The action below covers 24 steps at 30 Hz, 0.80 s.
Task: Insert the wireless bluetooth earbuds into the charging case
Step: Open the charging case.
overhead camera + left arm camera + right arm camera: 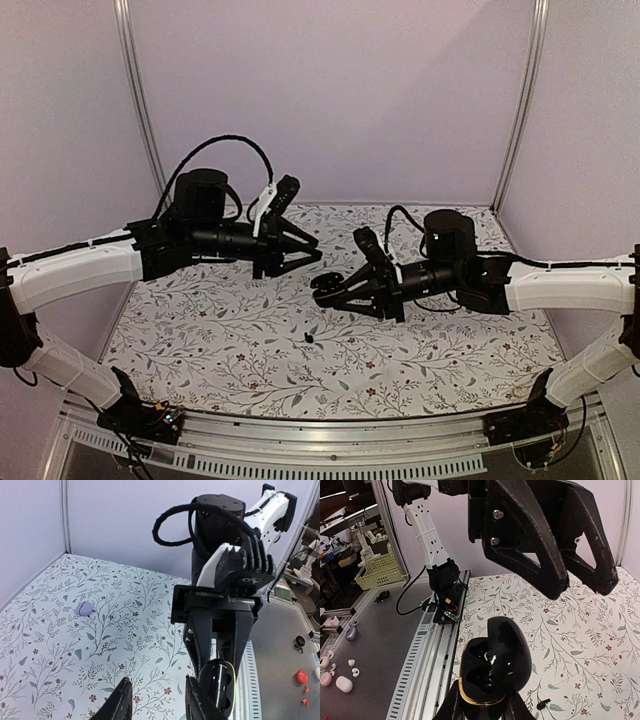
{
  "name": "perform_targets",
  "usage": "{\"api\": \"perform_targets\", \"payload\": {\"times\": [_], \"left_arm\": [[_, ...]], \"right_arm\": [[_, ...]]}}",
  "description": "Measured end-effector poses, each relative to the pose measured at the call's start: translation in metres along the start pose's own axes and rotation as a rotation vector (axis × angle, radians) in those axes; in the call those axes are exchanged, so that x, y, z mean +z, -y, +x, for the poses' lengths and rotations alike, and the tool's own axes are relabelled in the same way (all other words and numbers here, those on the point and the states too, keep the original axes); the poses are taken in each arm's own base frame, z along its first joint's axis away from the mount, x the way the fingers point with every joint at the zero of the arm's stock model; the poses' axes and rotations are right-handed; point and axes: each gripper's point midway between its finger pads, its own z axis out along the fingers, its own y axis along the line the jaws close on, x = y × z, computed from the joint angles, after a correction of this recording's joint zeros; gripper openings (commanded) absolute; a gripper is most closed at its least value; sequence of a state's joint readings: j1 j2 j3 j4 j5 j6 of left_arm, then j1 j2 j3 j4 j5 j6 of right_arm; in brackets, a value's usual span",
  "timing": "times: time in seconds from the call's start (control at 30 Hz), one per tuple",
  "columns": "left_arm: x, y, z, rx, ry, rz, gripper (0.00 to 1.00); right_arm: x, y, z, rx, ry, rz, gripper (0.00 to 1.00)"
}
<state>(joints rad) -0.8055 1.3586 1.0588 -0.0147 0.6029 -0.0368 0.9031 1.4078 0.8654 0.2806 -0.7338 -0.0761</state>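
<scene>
The charging case is black with a gold rim, and its lid stands open. My right gripper is shut on its lower part and holds it above the patterned cloth. The case also shows in the left wrist view. One tiny black earbud lies on the cloth below the case, and shows in the top view. The second earbud is not seen; the case's wells are dark. My left gripper is open and empty, hovering above and beyond the case. A small lavender piece lies on the cloth.
The metal rail runs along the cloth's near edge, with the left arm's base on it. Beyond the rail are a grey bench with small loose items and a yellow basket. Walls close the back and sides.
</scene>
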Motion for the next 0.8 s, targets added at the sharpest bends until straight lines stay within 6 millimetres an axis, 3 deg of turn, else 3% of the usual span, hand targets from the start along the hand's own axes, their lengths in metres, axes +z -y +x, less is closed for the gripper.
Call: {"api": "perform_targets", "payload": {"times": [0.4, 0.57, 0.7, 0.8], "left_arm": [[-0.025, -0.026, -0.001, -0.073, 0.071, -0.08, 0.56], [-0.025, -0.007, -0.001, -0.045, 0.071, -0.002, 0.64], [-0.015, 0.019, 0.004, -0.005, 0.05, 0.079, 0.66], [-0.008, 0.027, 0.011, 0.001, 0.026, 0.113, 0.65]], "right_arm": [[-0.002, 0.003, -0.001, 0.016, 0.005, 0.005, 0.0], [-0.005, 0.01, -0.001, 0.04, 0.009, 0.023, 0.0], [-0.005, 0.012, 0.0, 0.05, 0.007, 0.023, 0.0], [-0.004, 0.013, 0.002, 0.058, 0.004, 0.022, 0.0]]}}
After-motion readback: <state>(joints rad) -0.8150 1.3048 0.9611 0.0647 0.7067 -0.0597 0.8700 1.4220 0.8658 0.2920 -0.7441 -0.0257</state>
